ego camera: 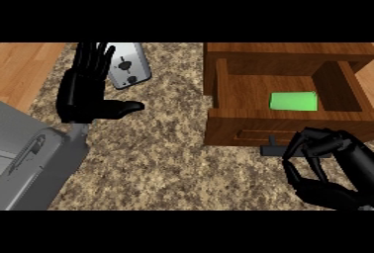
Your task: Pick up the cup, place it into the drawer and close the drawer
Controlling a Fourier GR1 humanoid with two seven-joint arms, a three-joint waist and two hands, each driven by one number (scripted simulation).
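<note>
The green cup (294,101) lies inside the open wooden drawer (241,121), toward its right side, with no hand on it. My right hand (332,165) hangs just in front of the drawer's front panel at the lower right. Its fingers are curled with nothing in them, and their tips are close to the small dark handle (271,148). My left hand (91,94) rests open at the upper left, fingers pointing up and thumb out to the right, well away from the drawer.
A silver toaster-like appliance (130,66) lies on the speckled counter (168,158) behind my left hand. Wooden surface (25,69) shows at the far left past the counter's edge. My grey left forearm (44,163) fills the lower left.
</note>
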